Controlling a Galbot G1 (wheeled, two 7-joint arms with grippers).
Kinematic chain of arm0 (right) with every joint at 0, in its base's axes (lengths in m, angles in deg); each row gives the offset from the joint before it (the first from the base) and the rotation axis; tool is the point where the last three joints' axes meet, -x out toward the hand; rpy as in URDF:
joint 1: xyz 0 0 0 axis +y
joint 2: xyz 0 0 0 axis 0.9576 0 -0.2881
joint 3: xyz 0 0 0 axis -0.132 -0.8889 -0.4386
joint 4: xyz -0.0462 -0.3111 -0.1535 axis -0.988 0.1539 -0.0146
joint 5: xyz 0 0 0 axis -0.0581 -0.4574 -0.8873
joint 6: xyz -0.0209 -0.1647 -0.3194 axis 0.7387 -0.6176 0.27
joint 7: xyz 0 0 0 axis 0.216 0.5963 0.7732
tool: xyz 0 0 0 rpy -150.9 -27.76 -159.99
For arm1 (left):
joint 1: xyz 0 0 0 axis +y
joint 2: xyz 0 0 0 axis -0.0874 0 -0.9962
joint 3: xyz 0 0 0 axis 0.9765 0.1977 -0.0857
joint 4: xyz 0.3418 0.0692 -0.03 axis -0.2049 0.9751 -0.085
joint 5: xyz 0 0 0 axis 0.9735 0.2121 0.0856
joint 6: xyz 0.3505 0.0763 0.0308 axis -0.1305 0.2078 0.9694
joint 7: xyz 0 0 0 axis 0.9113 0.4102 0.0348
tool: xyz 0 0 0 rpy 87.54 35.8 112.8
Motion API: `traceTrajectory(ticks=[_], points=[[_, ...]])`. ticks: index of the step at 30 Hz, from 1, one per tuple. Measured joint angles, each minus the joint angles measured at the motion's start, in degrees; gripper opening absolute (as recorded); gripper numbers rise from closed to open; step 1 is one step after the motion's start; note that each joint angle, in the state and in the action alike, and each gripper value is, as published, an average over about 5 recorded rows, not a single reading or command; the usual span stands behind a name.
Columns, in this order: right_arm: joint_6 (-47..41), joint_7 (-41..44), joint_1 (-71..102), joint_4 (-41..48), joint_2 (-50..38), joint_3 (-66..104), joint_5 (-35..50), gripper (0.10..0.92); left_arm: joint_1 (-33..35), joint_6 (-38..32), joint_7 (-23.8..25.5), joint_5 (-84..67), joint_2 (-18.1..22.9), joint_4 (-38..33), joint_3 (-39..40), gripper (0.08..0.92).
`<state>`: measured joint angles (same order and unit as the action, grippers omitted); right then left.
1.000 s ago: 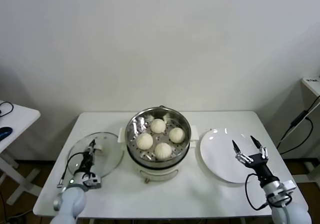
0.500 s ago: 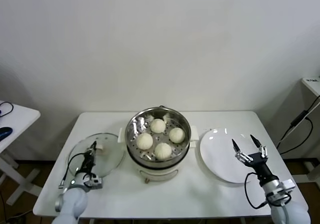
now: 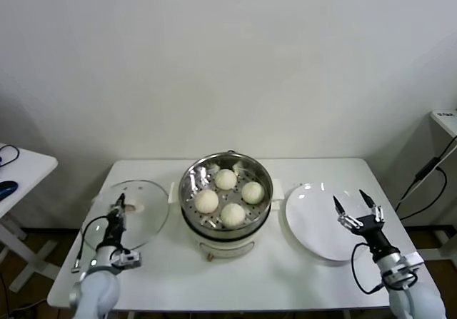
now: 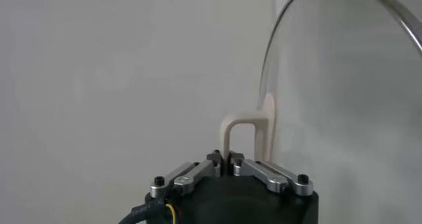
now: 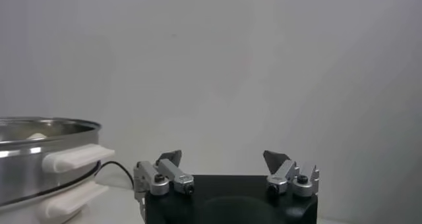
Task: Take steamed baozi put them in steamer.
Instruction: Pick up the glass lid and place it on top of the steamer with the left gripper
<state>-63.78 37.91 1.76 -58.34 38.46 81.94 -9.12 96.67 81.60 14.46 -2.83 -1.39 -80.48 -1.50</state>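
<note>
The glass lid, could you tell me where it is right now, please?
In the head view the glass lid is lifted and tilted at the table's left side, beside the steamer, its handle gripped by the left gripper.

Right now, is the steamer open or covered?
Open. The steamer shows all four baozi uncovered; the left claw holds the glass lid by its handle, off beside it, tilted up.

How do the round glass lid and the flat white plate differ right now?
The round glass lid is clear and lifted at a tilt, the left gripper shut on its white handle; the flat white plate is opaque and lies bare on the table. The lid is on the shiny steel steamer's left, the plate on its right, under the open right gripper. Both are round.
</note>
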Motion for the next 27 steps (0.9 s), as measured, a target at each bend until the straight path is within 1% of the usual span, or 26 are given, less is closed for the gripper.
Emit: traceTrajectory(ticks=[7,14,21,27], points=[[0.16,-0.13,-0.73,0.84,-1.06,-0.11,0.19,0.823,4.14,5.64,0.38,-0.19,0.03,-8.10,0.34,0.147],[0.46,-0.14,-1.91,2.36,-2.67,-1.30,0.31,0.823,7.44,12.62,2.14,-1.08,-0.97,-16.88,2.43,0.147],[0.59,-0.01,-4.36,5.48,-4.62,-3.54,0.24,0.823,7.77,20.38,4.29,-2.25,-2.73,-23.57,6.94,0.147],[0.71,0.18,-6.31,8.29,-4.86,-4.87,-0.35,0.823,6.34,26.03,6.81,-2.48,-4.09,-26.37,12.55,0.147]])
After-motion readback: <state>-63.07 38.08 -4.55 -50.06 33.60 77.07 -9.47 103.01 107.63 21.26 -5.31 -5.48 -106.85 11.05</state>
